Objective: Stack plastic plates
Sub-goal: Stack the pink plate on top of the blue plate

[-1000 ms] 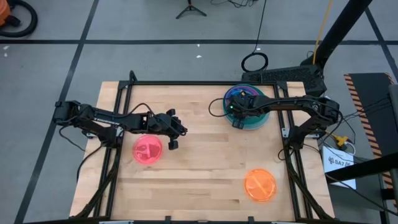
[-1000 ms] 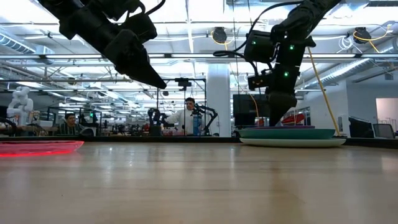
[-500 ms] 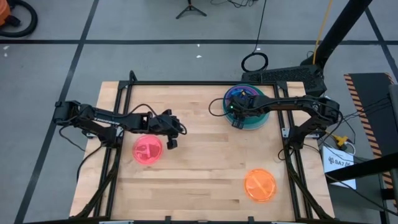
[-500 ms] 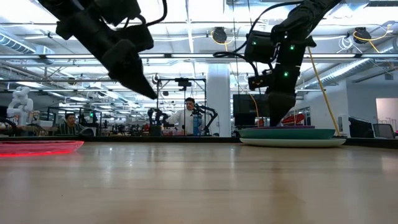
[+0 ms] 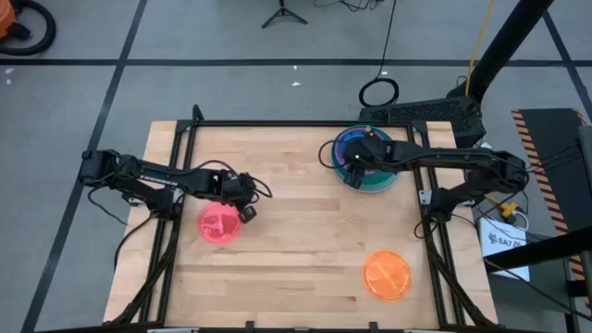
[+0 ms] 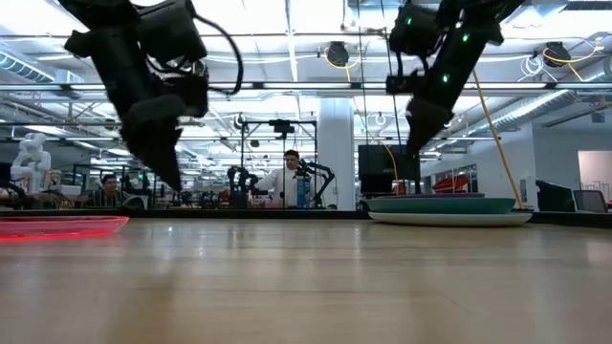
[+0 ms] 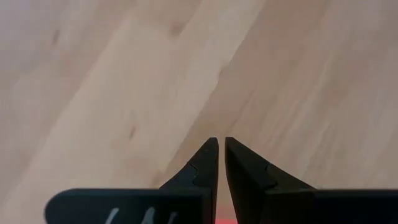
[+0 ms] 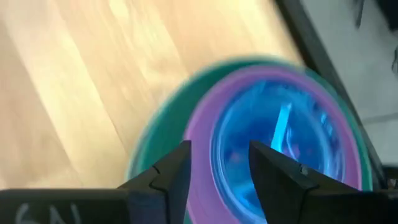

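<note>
both empty: right gripper [image 8: 217, 163] partly open, left gripper [image 7: 221, 149] nearly closed.

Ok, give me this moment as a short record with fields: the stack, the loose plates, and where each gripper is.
stack: plate stack at the table's far right, whitish plate at the bottom, dark green above it, purple above it, blue on top
loose plates: pink-red plate at left; orange plate at near right
left gripper: shut, empty, at the pink-red plate's right edge
right gripper: open, empty, above the stack
table: wooden table
</note>
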Robot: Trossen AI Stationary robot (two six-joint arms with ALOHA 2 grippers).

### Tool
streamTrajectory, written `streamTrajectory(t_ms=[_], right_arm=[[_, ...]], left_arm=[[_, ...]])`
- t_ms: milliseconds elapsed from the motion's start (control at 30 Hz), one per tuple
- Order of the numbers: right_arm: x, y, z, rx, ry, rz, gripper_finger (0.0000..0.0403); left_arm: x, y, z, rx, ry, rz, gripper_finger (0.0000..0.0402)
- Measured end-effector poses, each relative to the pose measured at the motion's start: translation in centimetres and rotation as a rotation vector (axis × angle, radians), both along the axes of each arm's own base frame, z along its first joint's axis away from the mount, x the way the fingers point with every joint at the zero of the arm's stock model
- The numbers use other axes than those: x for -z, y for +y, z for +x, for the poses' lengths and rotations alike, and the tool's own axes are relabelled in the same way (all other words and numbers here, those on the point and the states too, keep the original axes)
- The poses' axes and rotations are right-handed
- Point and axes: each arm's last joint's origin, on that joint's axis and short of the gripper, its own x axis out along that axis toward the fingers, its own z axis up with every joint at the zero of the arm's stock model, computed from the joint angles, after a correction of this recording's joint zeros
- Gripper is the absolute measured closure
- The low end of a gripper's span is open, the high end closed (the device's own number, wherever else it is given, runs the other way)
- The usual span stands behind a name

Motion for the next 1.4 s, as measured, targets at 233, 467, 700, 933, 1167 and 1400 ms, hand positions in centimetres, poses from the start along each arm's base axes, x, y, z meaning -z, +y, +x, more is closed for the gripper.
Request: streamTrajectory(t_ms=[233,467,700,933,1167,1400], right_arm=[[-2.3,1.1,0.5,-0.075,-0.168,-0.074,0.0248],[-3.1,1.6,1.6,-0.150,-0.267,-0.141,0.0248],[-3.2,1.6,1.8,-0.177,-0.272,-0.165,0.0248],[-3.2,2.0,2.0,-0.187,-0.337,-0.047,0.0248],[-3.0,4.1,2.9,-0.163,-0.416,0.078,0.0248],[-0.6,7.3,4.6,-0.188,-0.357,0.165,0.0248]], left_arm=[[0.6,-0.2,-1.7,-0.206,0.151,-0.118,0.0366],[0.8,-1.0,-2.5,-0.311,0.223,-0.198,0.0366],[0.8,-1.6,-2.6,-0.325,0.228,-0.213,0.0366],[0.9,-2.4,-2.6,-0.290,0.241,-0.241,0.0366],[0.8,-2.9,-2.5,-0.043,0.250,-0.179,0.0366],[0.7,-2.8,-2.1,0.006,0.211,-0.153,0.0366]])
